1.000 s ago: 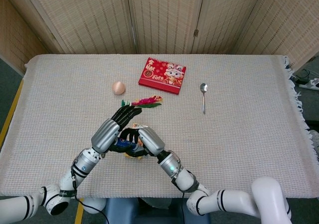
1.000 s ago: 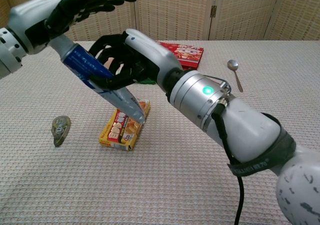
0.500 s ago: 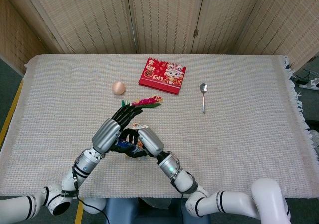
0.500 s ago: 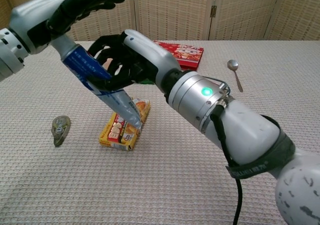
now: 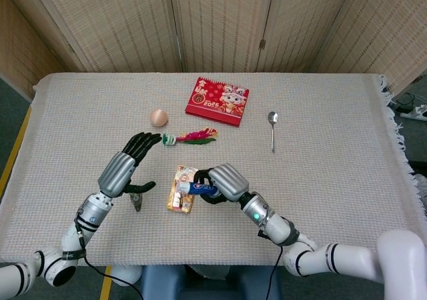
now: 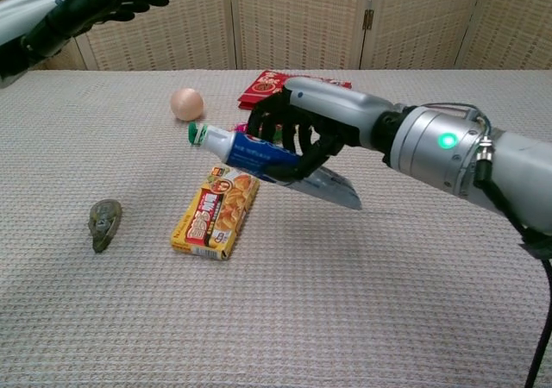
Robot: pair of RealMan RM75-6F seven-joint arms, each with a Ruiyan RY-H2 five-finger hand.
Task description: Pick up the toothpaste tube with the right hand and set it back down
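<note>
Bright, even light, soft shadows, both views sharp

I see the cloth-covered table (image 5: 333, 180); on it the red booklet (image 5: 217, 100) far, spoon (image 5: 272, 128) right, egg (image 5: 158, 117), snack box (image 6: 216, 213) near.

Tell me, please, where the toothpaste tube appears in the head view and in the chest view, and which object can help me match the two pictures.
Head view: the toothpaste tube is low and centre-left, gripped by the right hand.
Chest view: the toothpaste tube is at mid-height, centre-left, its white cap pointing left.
Shared landmark: the yellow snack box lies on the table just under the tube in both views.
</note>
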